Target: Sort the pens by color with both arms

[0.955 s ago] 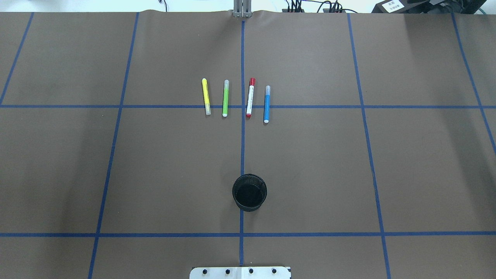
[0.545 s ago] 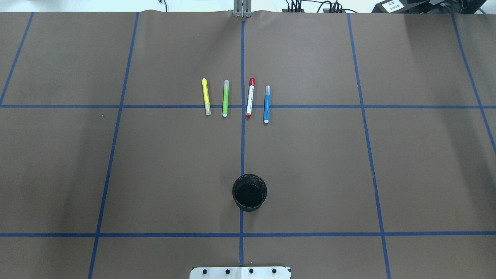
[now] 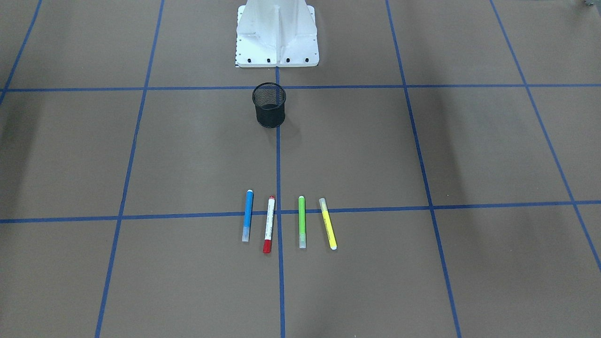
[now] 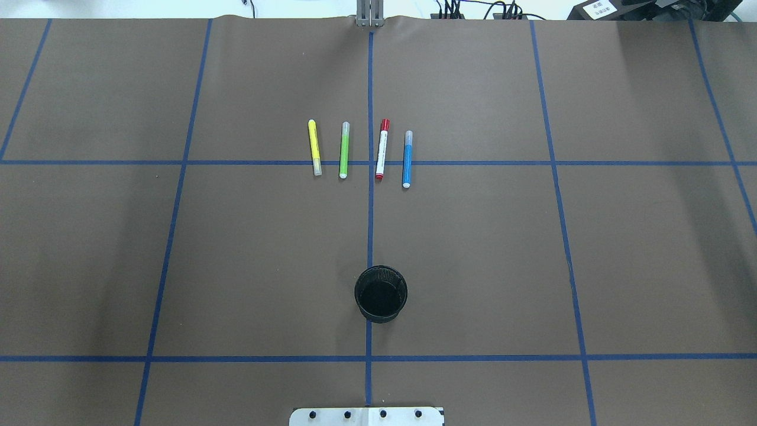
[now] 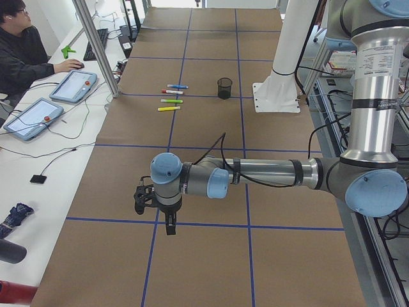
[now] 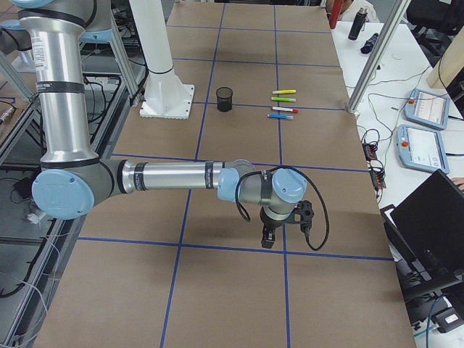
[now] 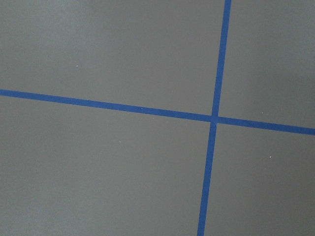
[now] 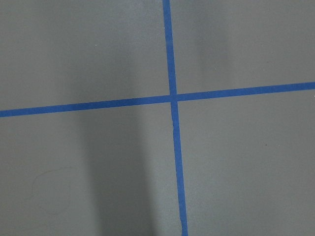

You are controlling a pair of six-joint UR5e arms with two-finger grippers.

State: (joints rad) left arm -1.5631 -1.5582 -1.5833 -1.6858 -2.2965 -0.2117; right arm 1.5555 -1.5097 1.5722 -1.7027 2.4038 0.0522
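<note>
Four pens lie side by side on the brown table cover, in the overhead view from left to right: yellow (image 4: 314, 148), lime green (image 4: 343, 150), white with a red cap (image 4: 382, 149), blue (image 4: 407, 160). None is held. My left gripper (image 5: 170, 225) hangs over the table's left end, far from the pens, and shows only in the exterior left view. My right gripper (image 6: 268, 237) hangs over the right end and shows only in the exterior right view. I cannot tell whether either is open or shut. Both wrist views show only brown cover and blue tape.
A black mesh cup (image 4: 381, 293) stands upright on the centre line between the pens and the white base pedestal (image 3: 277, 35). Blue tape lines (image 4: 369, 225) divide the cover into squares. An operator (image 5: 22, 54) sits at the side desk with tablets.
</note>
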